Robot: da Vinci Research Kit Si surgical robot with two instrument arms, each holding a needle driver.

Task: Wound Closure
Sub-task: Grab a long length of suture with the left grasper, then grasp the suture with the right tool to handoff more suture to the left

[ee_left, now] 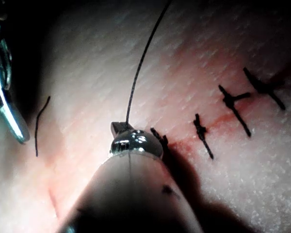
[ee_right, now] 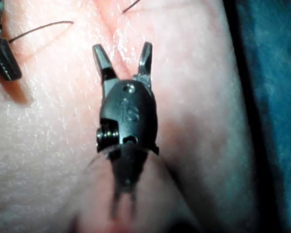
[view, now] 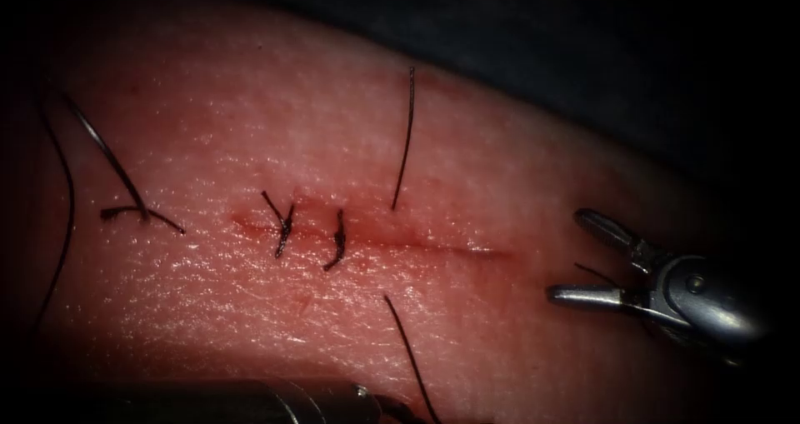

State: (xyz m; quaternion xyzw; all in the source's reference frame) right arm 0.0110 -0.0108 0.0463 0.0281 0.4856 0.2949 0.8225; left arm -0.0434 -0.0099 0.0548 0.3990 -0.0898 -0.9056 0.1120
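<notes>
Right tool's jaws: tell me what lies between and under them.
The right tool has its jaws open, holding nothing. Between them, bare tissue shows, right of the cut. A short thread end lies there. The tool's body covers the tissue beneath.

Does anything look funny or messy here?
A loose cut end of thread lies left of the cut, away from the knots. The right end effector is open, empty. The left end effector holds thread.

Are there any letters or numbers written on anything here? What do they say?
"IS": stamped on the dark wrist body of the right arm's tool, behind its open jaws, which hold nothing.
No other marks can be read on the left arm's tool, which holds the thread, or on the tissue.
</notes>
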